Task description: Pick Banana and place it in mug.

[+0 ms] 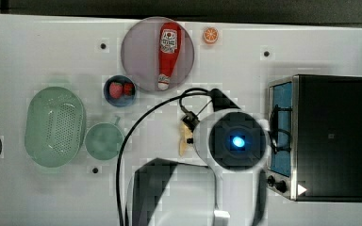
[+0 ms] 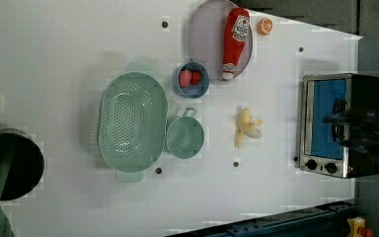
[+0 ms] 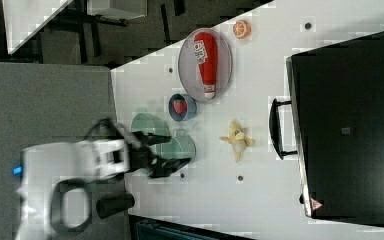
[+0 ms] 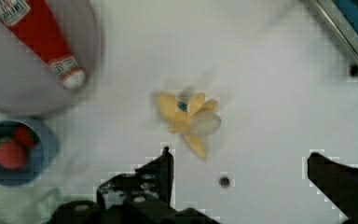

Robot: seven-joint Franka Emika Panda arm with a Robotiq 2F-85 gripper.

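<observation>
On the white table [image 2: 54, 49], the toaster oven [image 2: 340, 123] sits at 3 o'clock in the left view. The green strainer [image 2: 132, 121] touches the mint mug [image 2: 184, 137] (at its 3 o'clock). The peeled banana [image 2: 247, 127] lies at the mug's 3 o'clock, apart. The gripper [image 4: 237, 177] hovers wide open, empty.

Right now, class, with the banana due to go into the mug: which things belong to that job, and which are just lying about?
Belongs to the job:
banana
mug
hand, open

Just lying about:
strainer
ketchup bottle
plate
bowl of strawberries
orange slice
toaster oven
</observation>
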